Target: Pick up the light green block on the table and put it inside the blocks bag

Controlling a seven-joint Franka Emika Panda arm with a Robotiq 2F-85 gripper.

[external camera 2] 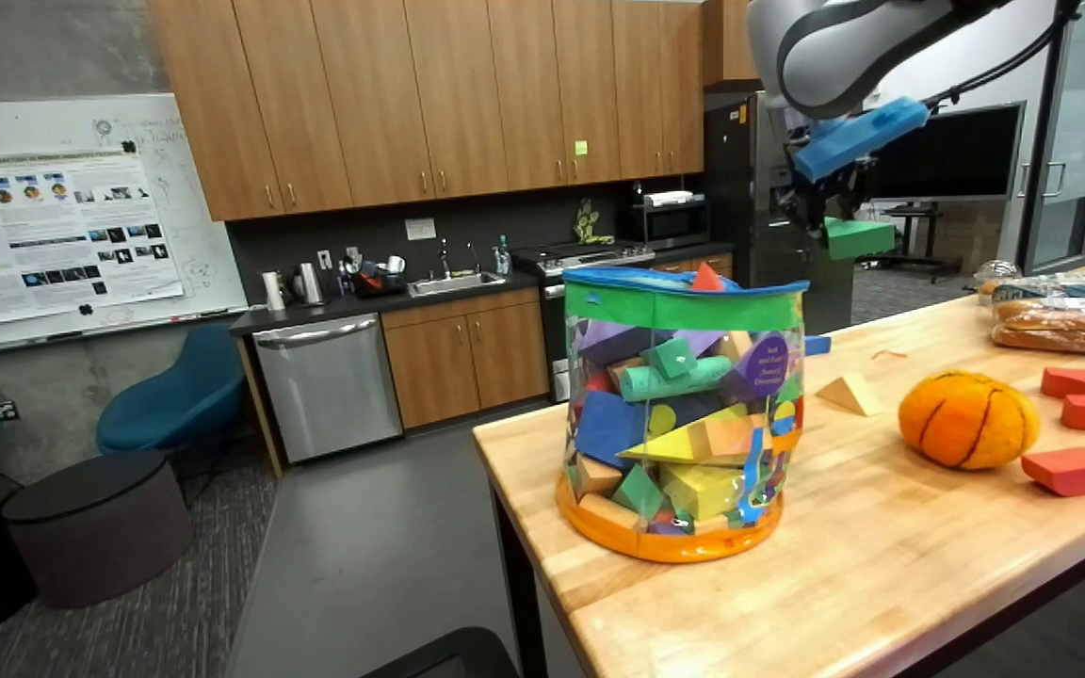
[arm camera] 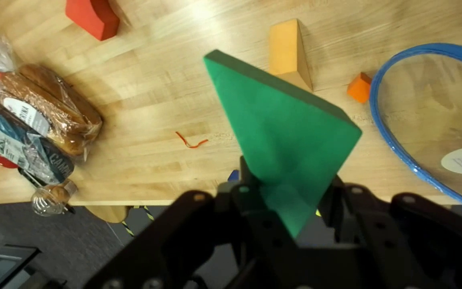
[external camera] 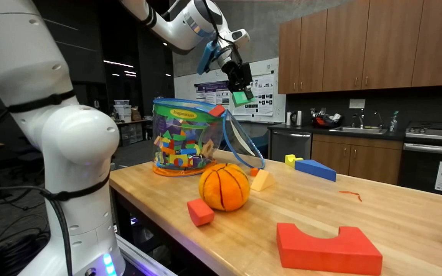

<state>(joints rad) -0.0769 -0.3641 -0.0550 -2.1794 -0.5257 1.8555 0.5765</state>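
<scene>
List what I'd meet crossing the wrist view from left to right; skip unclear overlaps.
Wrapped bread, red block, thin red strip, held green block, small orange block, the bag's blue-rimmed flap.

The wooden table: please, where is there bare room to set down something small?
One bare patch of the table lies between the blocks bag, orange ball and small red block. Another lies between the pale yellow block, red thread and red arch block. It is crowded beside the open lid, with the pale yellow block and small orange block.

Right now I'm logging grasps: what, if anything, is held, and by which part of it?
The end effector holds the green block near its lower corner in the wrist view.
</scene>
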